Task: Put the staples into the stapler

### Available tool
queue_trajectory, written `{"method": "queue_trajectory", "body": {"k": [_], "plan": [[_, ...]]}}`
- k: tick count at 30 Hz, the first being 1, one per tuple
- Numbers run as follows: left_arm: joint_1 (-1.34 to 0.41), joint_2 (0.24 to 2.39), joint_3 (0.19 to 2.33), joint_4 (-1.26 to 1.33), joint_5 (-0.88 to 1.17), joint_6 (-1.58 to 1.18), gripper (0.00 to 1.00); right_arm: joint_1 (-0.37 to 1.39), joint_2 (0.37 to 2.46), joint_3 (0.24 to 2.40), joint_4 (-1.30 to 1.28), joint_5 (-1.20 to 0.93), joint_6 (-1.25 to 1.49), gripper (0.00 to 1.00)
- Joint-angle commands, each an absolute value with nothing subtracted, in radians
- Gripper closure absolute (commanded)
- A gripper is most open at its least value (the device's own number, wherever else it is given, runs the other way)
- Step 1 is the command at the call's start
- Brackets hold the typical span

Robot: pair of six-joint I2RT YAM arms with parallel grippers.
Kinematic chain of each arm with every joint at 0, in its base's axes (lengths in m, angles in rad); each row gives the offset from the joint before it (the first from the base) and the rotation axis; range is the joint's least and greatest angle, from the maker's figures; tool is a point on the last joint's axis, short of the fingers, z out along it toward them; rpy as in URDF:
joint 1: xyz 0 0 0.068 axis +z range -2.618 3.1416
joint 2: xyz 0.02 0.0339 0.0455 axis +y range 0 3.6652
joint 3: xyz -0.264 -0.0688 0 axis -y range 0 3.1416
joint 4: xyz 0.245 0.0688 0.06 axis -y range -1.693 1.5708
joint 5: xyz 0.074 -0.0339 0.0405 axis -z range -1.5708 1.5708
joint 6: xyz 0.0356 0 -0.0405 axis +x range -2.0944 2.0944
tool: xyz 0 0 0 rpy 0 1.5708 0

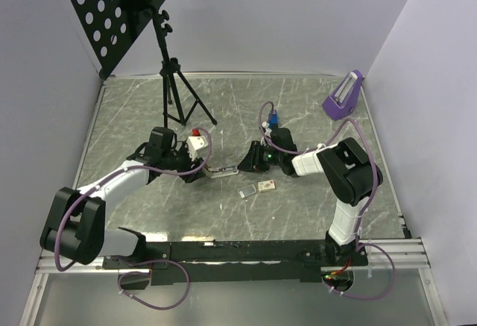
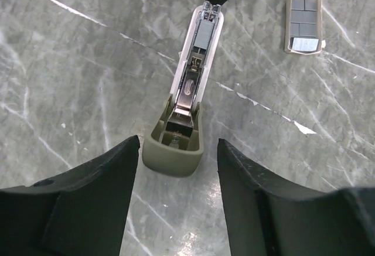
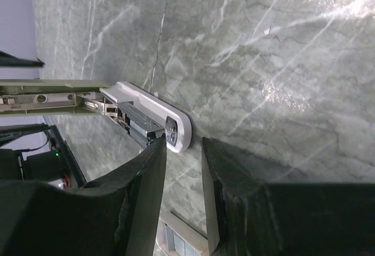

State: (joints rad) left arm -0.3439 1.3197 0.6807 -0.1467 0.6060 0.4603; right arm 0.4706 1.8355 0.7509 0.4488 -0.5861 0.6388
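One stapler [image 2: 190, 92]. One staples box [image 1: 266, 186], one grey tray [image 1: 247, 192]. Left gripper [image 2: 179, 144], right gripper [image 3: 183, 144]: two. One music stand [image 1: 119, 5]. One purple object [image 1: 344, 93].

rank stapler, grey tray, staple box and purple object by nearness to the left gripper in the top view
1. stapler, right at the left gripper
2. grey tray, mid-table
3. staple box, just past the tray
4. purple object, far right corner

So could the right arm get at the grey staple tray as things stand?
Probably yes. The grey tray lies uncovered just on the near side of the right gripper, with the box beside it, apart. The gripper holds nothing, though it sits at the stapler tip.
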Motion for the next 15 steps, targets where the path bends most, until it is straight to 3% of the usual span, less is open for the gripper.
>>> {"method": "queue_trajectory", "body": {"k": [1, 13, 15], "plan": [[-0.350, 1.338, 0.729, -0.152, 0.673, 0.492, 0.41, 0.463, 1.856, 0.776, 0.471, -0.583, 0.627, 0.62], [-0.410, 1.370, 0.738, -0.163, 0.655, 0.488, 0.59, 0.465, 1.914, 0.798, 0.463, -0.588, 0.615, 0.66], [-0.414, 1.376, 0.745, -0.170, 0.649, 0.489, 0.66, 0.465, 1.914, 0.799, 0.459, -0.589, 0.611, 0.66]]}}
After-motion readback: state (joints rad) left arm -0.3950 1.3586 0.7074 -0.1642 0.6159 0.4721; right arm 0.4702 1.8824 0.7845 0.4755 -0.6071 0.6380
